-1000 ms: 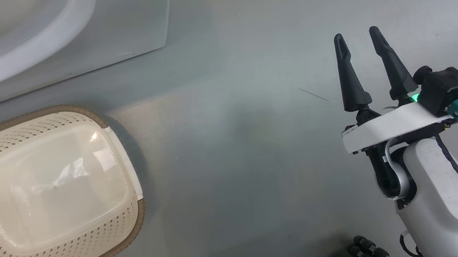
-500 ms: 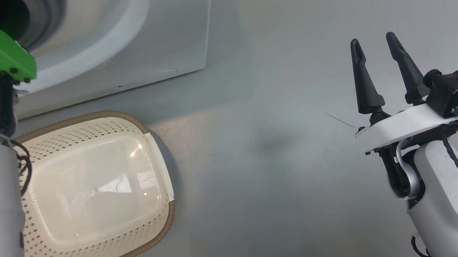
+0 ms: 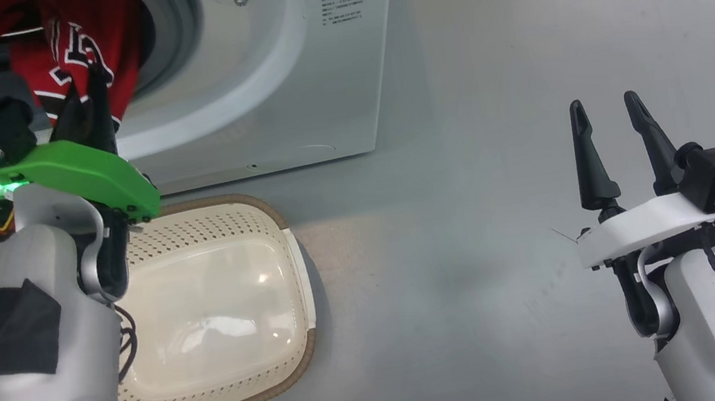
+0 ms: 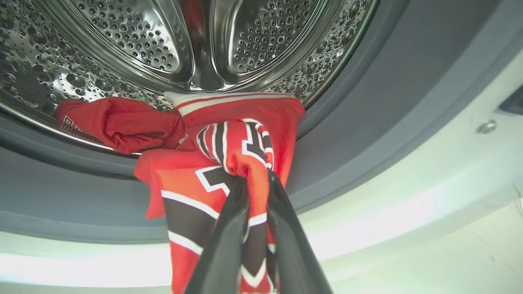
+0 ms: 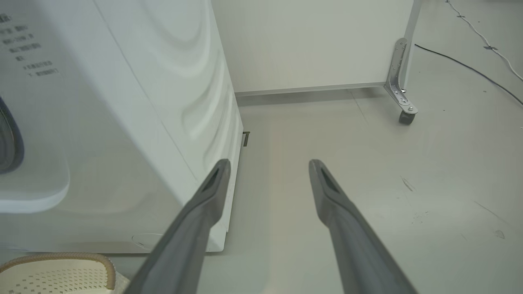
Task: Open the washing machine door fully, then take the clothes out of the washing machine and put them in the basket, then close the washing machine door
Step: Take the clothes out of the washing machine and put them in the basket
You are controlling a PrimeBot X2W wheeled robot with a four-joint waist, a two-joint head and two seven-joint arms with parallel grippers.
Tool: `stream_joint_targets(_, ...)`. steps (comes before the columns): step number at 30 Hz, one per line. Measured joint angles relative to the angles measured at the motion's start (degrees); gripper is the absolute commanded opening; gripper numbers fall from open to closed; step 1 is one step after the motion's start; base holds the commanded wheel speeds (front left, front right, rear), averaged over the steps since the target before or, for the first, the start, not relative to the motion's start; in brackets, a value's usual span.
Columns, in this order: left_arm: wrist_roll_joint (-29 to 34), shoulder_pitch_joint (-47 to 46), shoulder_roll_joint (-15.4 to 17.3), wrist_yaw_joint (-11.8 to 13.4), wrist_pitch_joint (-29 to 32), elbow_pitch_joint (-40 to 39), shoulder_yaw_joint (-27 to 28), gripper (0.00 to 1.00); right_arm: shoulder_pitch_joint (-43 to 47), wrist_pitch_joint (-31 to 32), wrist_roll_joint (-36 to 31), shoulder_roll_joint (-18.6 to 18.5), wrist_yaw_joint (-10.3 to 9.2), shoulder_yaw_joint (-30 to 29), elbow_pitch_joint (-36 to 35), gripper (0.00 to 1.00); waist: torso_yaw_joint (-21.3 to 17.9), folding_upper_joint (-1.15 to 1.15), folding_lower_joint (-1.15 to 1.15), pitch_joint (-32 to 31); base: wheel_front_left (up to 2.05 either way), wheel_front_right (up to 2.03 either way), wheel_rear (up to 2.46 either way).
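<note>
Left end effector (image 4: 258, 181) clamped on red jersey (image 4: 188, 196), draped over washing machine (image 3: 326, 79) door lip. Basket (image 3: 293, 265) on floor just below. Right end effector (image 3: 603, 103) apart, idle. Risk: thin pinch slips, or jersey snags on gasket and drops short of basket.

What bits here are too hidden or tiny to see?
Head view: cream perforated plastic basket, left side hidden behind the pale left forearm.
Left wrist view: red jersey, number print crumpled, covered by the left gripper's dark fingers, cut off by the bottom edge.
Head view: grey print on the white washing machine, too small to read.
</note>
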Motion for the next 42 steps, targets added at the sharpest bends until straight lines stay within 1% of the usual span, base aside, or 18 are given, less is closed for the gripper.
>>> stream_joint_targets(5, -1.2, 3.8, -0.4, 0.0, -2.7, 0.0, -1.4, 0.00, 1.0, 0.0, -0.2, 0.0, 0.53, -0.7, 0.4, 1.00, 1.3, 0.00, 0.00, -2.4, 0.00, 0.00, 0.00)
stream_joint_targets(9, -2.4, 7.6, -1.2, 0.0, -3.8, 0.2, -3.4, 0.00, 1.9, 0.0, -0.5, 0.0, 0.66, -1.5, 0.5, 1.00, 2.4, 0.00, 0.00, -3.9, 0.00, 0.00, 0.00)
stream_joint_targets(12, -3.2, 10.4, -1.3, 0.0, -4.9, 0.8, -4.3, 0.00, 2.4, 0.0, -0.7, 0.0, 1.13, -1.7, 0.9, 1.00, 3.1, 0.00, 0.00, -4.9, 0.00, 0.00, 0.00)
stream_joint_targets(23, -5.4, 19.1, -1.6, 0.0, -6.2, 2.4, -8.4, 0.00, 3.2, 0.0, -1.2, 0.1, 2.24, -1.8, 1.5, 1.00, 4.5, 0.00, 0.00, -7.5, 0.00, 0.00, 0.00)
stream_joint_targets(28, -6.5, 22.1, -1.6, 0.0, -6.2, 4.1, -9.3, 0.00, 3.8, 0.0, -1.6, 0.0, 2.35, -2.0, 1.6, 1.00, 4.5, 0.00, 0.00, -7.4, 0.00, 0.00, 0.00)
stream_joint_targets(32, -7.1, 22.8, -1.6, 0.0, -6.2, 5.6, -9.2, 0.00, 4.2, 0.0, -2.1, 0.1, 2.67, -2.0, 1.5, 1.00, 4.3, 0.00, 0.00, -6.5, 0.00, 0.00, 0.00)
stream_joint_targets(35, -7.6, 23.0, -1.4, 0.0, -6.2, 7.2, -8.7, 0.00, 4.1, 0.0, -2.7, 0.1, 2.83, -2.0, 1.3, 1.00, 4.0, 0.00, 0.00, -5.5, 0.00, 0.00, 0.00)
stream_joint_targets(39, -9.9, 23.0, -1.4, 0.0, -6.2, 8.8, -7.4, 0.00, 4.1, 0.0, -3.2, 0.1, 2.82, -2.2, 0.8, 1.00, 3.3, 0.00, 0.00, -4.0, 0.00, 0.00, 0.00)
stream_joint_targets(42, -10.2, 22.9, -1.3, 0.0, -6.2, 10.2, -6.7, 0.00, 4.0, 0.0, -3.3, 0.1, 2.82, -2.7, 0.1, 1.00, 2.7, 0.00, 0.00, -2.4, 0.00, 0.00, 0.00)
